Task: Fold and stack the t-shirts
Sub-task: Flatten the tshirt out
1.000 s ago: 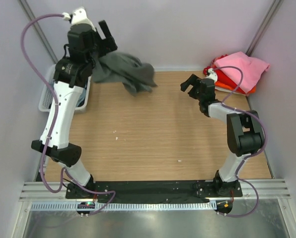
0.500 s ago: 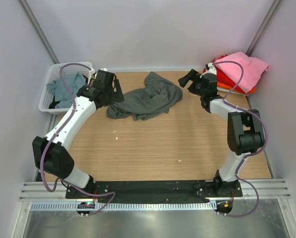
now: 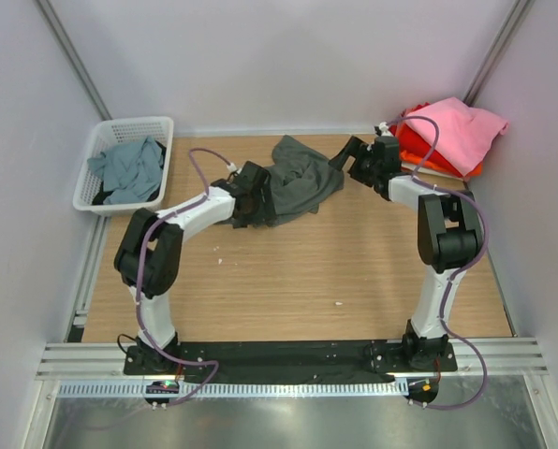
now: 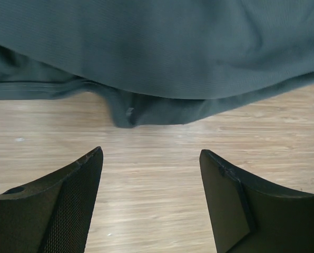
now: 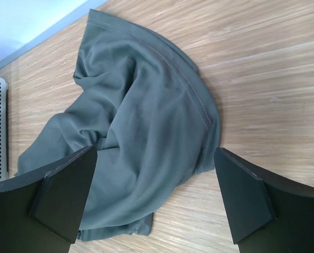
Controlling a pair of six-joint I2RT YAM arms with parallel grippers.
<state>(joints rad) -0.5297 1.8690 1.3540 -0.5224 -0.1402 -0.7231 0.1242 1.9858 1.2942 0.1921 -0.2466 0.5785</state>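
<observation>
At the far left corner the white basket (image 3: 134, 123) holds a teal-grey t-shirt (image 3: 129, 166), waiting its turn. The left fingers (image 4: 57, 205) are apart and hold nothing, low over bare tabletop (image 3: 288, 281) just short of the near edge of the charcoal t-shirt (image 3: 302, 178). That shirt lies crumpled near the middle of the far edge. The right fingers (image 5: 65, 192) are also spread wide and grip nothing, poised at the shirt's right side with a stitched hem curving below them. The pink, red and orange shirts (image 3: 452, 126) are piled at the far right corner.

The step in hand looks like spreading the charcoal shirt flat before any fold. To do it well, the left fingers should probably slide forward and pinch only the top layer at the dangling fold in front of them. The right fingers should take the stitched hem rather than a bunch of cloth. The arms can then draw apart evenly so that the wrinkles pull out without dragging the shirt off the far edge.
</observation>
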